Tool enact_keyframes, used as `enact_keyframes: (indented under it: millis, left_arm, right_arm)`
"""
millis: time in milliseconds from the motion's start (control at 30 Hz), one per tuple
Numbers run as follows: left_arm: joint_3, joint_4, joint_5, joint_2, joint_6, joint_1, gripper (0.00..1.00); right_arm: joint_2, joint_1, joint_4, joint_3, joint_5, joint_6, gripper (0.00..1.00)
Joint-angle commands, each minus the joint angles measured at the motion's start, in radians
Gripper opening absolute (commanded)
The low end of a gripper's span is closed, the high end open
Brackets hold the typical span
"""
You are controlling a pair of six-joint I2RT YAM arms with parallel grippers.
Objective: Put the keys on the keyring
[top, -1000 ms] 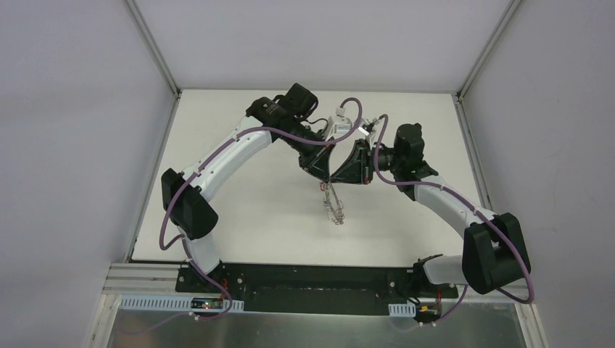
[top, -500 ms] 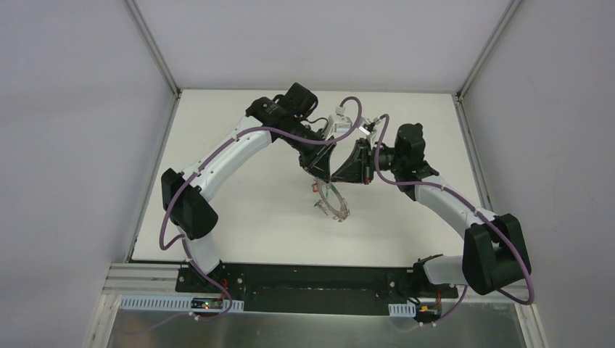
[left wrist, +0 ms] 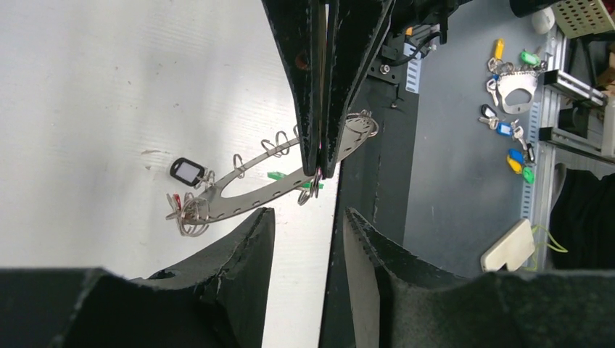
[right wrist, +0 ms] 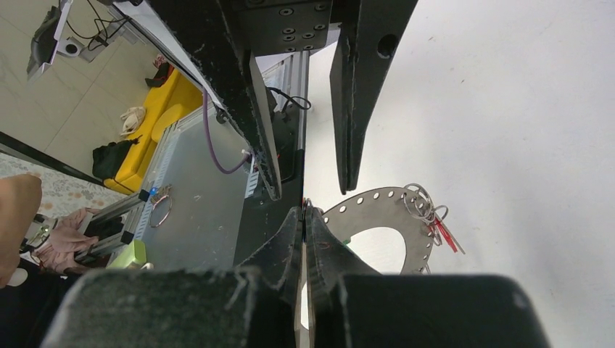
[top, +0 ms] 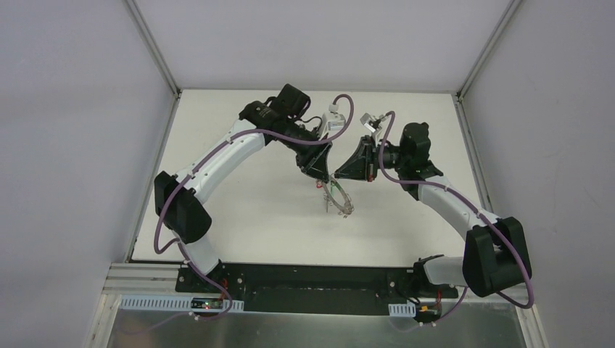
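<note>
The keyring [top: 339,199], a flat grey ring with holes and wire loops, hangs above the white table between my two grippers. My right gripper [top: 338,174] is shut on its rim; the right wrist view shows its closed tips [right wrist: 304,210] on the ring [right wrist: 384,210]. My left gripper [top: 319,168] is open and empty beside it, its fingers apart [left wrist: 308,214] at the ring's rim. A green key [left wrist: 275,175], a red key [left wrist: 174,206] and a black tag [left wrist: 187,172] hang on the ring. The red key also shows in the right wrist view [right wrist: 444,235].
The black base rail [top: 304,279] runs along the table's near edge. White walls enclose the table on three sides. More key sets [left wrist: 508,80] lie on the grey floor beyond the table edge.
The two grippers have drawn apart, the left one moving left and the right one slightly right. The keyring has turned from edge-on to a flatter, more open view.
</note>
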Motion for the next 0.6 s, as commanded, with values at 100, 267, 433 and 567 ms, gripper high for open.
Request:
enact_keyframes:
  millis: [100,267,433,567]
  left_arm:
    - [-0.08,0.153,0.091,-0.073,-0.036,0.011,0.43]
    - [-0.114,0.201,0.122,-0.07,-0.061,0.011,0.43]
    - [-0.149,0.226,0.148,-0.073,-0.074,0.011,0.36]
    - [-0.175,0.25,0.171,-0.075,-0.088,0.011,0.24]
  right_arm:
    - [-0.037,-0.013,0.091,0.044,-0.014,0.054,0.0]
    - [-0.034,-0.016,0.096,0.043,-0.012,0.06,0.0]
    - [-0.031,-0.019,0.099,0.042,-0.01,0.062,0.0]
    - [-0.032,-0.023,0.099,0.04,-0.007,0.061,0.0]
